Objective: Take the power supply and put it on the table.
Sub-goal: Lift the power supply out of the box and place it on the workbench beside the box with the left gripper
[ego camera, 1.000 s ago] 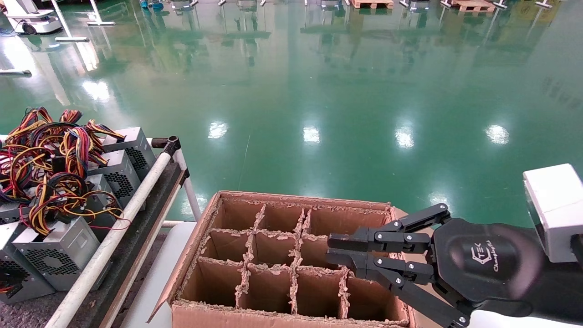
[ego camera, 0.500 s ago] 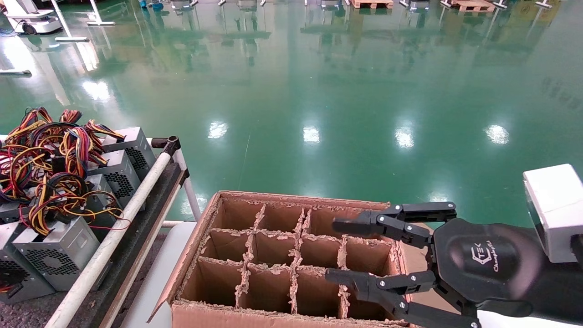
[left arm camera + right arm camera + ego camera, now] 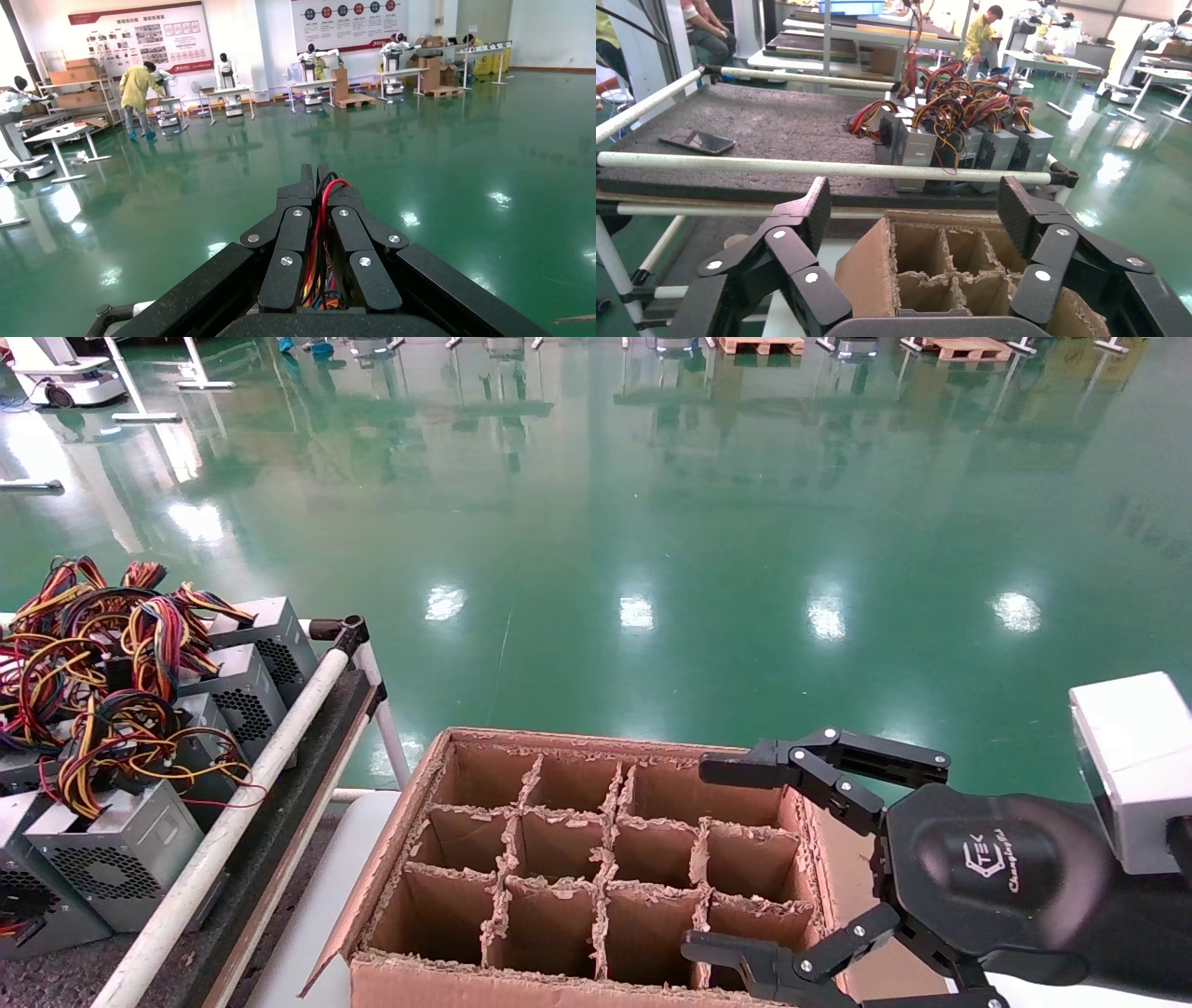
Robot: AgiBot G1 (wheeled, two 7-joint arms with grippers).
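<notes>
While the right tool (image 3: 731, 859) hovered over the right side of the brown divided cardboard box (image 3: 577, 868), its two black fingers (image 3: 745, 768) were spread wide apart with nothing between them. Every compartment of the box that could be seen held nothing. The power supply (image 3: 121, 854) nearest the camera stood on the desk (image 3: 279, 822) at the robot's left, one of a row of silver-grey units with honeycomb grilles, their red, yellow and black wires (image 3: 102, 663) tangled on top. A white tube rail (image 3: 237, 812) ran along the desk's edge between those units and the box. In the right wrist view a dark phone (image 3: 696, 142) lay on the matted surface, well apart from the units. The left tool (image 3: 315, 184) pointed out over the green floor (image 3: 652, 523), its fingers pressed together.
</notes>
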